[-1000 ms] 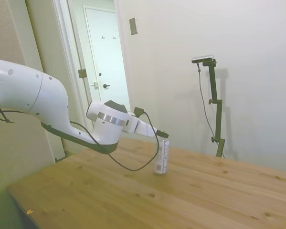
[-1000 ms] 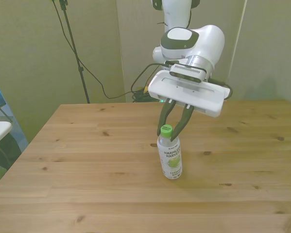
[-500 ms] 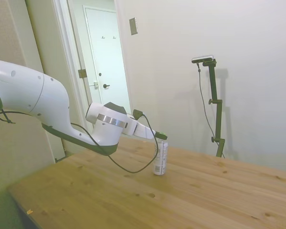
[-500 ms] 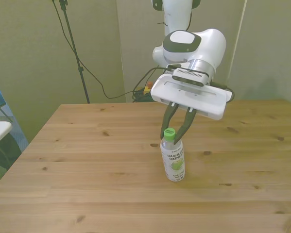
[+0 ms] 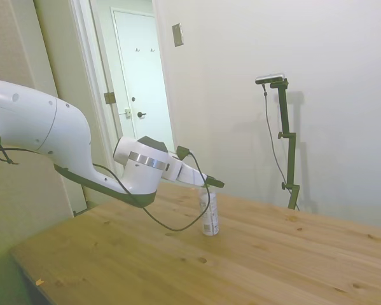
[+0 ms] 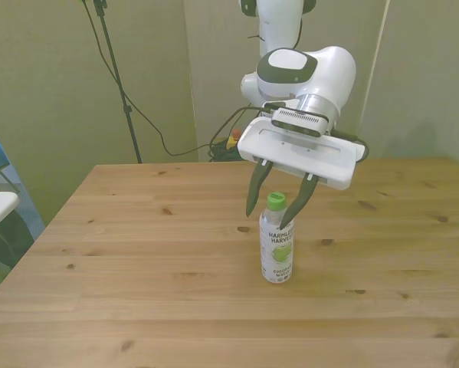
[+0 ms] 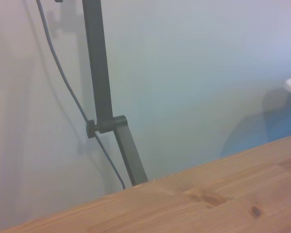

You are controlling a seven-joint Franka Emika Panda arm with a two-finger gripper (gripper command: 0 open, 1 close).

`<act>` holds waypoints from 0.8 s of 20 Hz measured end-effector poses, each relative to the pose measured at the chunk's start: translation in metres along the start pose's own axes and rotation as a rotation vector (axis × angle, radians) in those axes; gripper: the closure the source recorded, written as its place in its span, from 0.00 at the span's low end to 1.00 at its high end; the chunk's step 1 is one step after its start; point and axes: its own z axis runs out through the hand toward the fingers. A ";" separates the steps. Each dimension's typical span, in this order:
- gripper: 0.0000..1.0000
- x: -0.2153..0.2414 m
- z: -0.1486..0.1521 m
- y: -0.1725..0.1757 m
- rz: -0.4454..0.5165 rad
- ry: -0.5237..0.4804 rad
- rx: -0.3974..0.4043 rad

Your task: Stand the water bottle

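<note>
My claw [image 6: 279, 207] hangs open, its two dark fingers either side of the green cap without touching it. The small clear plastic water bottle with white label [image 6: 277, 244] stands upright mid-worktop [image 6: 137, 253]. I judge it light, smooth and tippy; the neck is my best hold. What it holds, I cannot tell.

One water bottle [image 6: 278, 244] stands on one wooden table [image 6: 137, 291]. One gripper [image 6: 276, 211] with two fingers [image 6: 255, 192] is in view. One door [image 5: 142, 76] shows in the side view.
</note>
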 end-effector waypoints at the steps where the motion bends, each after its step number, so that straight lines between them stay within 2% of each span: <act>1: 0.00 0.001 -0.002 -0.001 0.011 -0.006 0.000; 4: 0.00 0.004 -0.016 -0.004 0.042 -0.054 -0.018; 9: 0.00 0.007 -0.062 -0.009 0.062 -0.195 -0.067; 13: 0.00 -0.022 -0.100 0.001 0.009 -0.357 -0.142; 16: 0.00 -0.031 -0.139 -0.002 -0.053 -0.482 -0.202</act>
